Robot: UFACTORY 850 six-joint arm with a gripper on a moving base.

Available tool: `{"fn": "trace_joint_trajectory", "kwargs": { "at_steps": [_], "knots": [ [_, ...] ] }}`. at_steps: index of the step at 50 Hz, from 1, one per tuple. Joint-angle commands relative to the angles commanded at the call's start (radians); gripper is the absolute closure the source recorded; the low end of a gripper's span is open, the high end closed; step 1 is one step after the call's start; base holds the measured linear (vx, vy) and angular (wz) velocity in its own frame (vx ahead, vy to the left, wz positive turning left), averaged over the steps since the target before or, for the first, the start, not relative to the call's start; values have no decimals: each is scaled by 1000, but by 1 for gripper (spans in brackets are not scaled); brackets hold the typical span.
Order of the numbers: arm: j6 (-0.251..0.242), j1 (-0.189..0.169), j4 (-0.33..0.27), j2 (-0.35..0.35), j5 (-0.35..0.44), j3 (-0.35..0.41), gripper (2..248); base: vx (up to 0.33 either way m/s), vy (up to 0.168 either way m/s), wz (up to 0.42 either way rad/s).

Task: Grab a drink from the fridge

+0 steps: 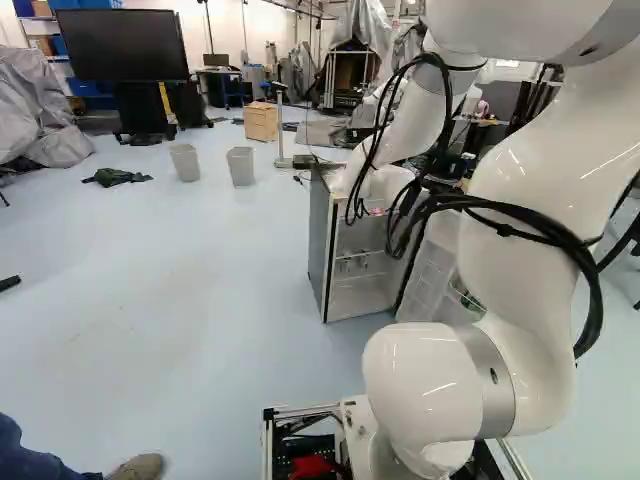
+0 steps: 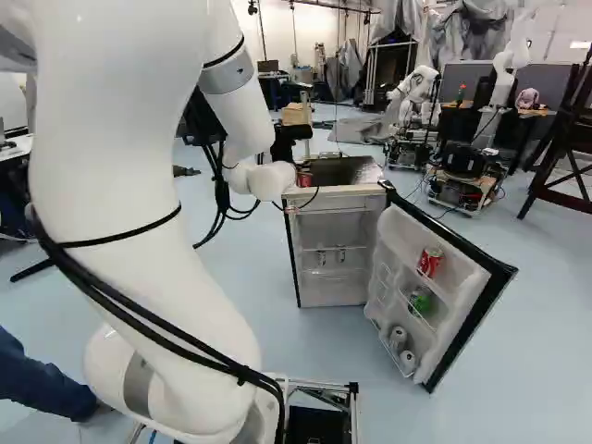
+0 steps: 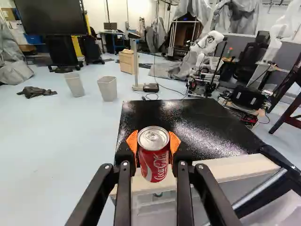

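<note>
Gripper (image 3: 153, 141) clamps red soda can (image 3: 154, 162), out of fridge (image 3: 188, 120), by its top. Grab looks done; door (image 2: 469, 294) hangs open, maybe needs closing.

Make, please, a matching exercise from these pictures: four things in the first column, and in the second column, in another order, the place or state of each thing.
Column 1
1. Red metal can with a silver lid, in the wrist view
2. Green can
3. Two pale grey cans
4. White-lined fridge door with a black edge

Column 2
A. Halfway down the door's inner side
B. Swung wide open
C. Clamped between the orange pads of the black pincer
D. Lowest in the door

Right pairs: 1-C; 2-A; 3-D; 4-B
</note>
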Motion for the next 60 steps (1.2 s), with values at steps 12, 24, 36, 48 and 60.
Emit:
{"fn": "trace_joint_trajectory", "kwargs": {
  "at_steps": [12,24,36,48,60],
  "knots": [
    [0,3,0,-47,0,-45,160,0,0,0],
    [0,5,0,-99,0,-87,160,0,0,0],
    [0,6,0,-108,0,-95,160,0,0,0],
    [0,6,0,-108,0,-95,135,0,0,0],
    [0,6,0,-104,0,-90,69,0,0,0]
  ]
}}
